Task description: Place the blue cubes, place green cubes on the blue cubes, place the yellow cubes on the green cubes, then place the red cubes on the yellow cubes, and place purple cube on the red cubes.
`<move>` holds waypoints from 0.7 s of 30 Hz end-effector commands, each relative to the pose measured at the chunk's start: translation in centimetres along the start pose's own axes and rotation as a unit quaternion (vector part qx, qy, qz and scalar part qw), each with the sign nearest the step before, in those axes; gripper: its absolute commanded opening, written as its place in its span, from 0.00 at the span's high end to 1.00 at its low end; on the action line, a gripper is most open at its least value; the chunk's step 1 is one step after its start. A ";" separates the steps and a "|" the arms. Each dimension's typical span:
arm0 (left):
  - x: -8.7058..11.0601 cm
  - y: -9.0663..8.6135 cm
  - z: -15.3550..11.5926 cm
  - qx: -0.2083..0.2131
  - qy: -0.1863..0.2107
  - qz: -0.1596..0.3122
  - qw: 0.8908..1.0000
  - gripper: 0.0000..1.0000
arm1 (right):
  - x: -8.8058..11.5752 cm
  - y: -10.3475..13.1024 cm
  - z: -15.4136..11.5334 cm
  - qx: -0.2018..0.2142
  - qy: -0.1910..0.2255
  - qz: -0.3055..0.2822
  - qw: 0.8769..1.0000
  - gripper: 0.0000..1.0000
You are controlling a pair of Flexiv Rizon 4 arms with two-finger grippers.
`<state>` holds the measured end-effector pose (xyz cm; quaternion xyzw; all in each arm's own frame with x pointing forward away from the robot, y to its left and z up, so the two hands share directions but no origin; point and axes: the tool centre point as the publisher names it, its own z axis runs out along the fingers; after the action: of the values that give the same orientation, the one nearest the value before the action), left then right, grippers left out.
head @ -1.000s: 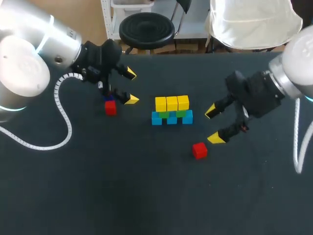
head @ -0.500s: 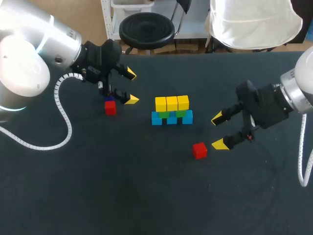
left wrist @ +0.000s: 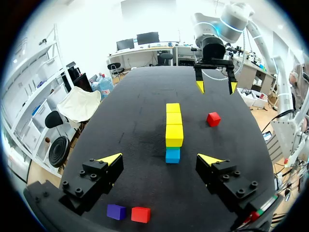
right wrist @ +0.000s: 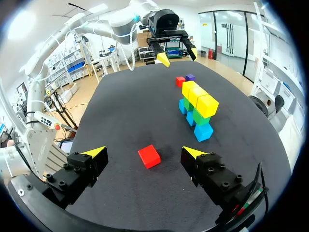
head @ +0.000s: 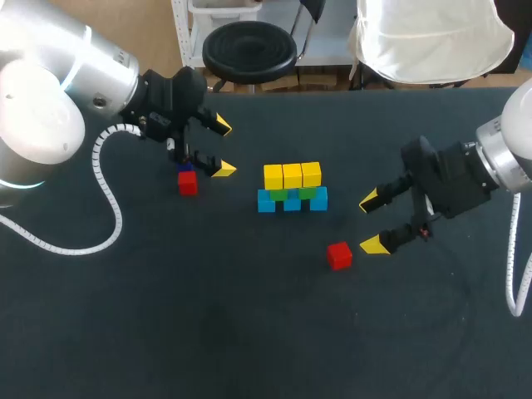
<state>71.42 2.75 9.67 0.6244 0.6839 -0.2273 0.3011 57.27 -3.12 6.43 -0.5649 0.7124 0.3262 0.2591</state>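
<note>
stack (head: 292,188): mid-table, blue row, green, then yellow on top
left gripper (head: 222,147): released, empty, red cube (head: 188,183) and purple cube (left wrist: 116,211) just beside
right gripper (head: 371,223): released too, empty, other red cube (head: 338,255) just ahead

Surface: a wide, dark surface (head: 166,332) stretched from left to right.
Colour: near black, plain and even all over.
Far edge: straight, running across the far side.
</note>
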 end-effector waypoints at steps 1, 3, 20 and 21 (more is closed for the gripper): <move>0.1 0.1 0.0 0.001 -0.002 0.001 1.000 0.00 | 0.0 -0.1 0.0 0.000 0.001 0.000 1.000 0.00; 0.1 0.1 0.0 0.001 -0.002 0.001 1.000 0.00 | 0.6 1.0 -0.1 -0.006 0.014 -0.021 1.000 0.00; 0.1 0.1 0.0 0.001 -0.002 0.001 1.000 0.00 | 1.8 4.6 -1.4 -0.026 0.072 -0.187 0.979 0.00; 0.1 0.1 0.0 0.001 -0.002 0.001 1.000 0.00 | 1.5 4.3 -1.1 -0.025 0.071 -0.185 0.980 0.00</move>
<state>71.42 2.75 9.68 0.6244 0.6840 -0.2273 0.3011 51.65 -5.28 7.57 -0.7154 0.6073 0.2395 0.2490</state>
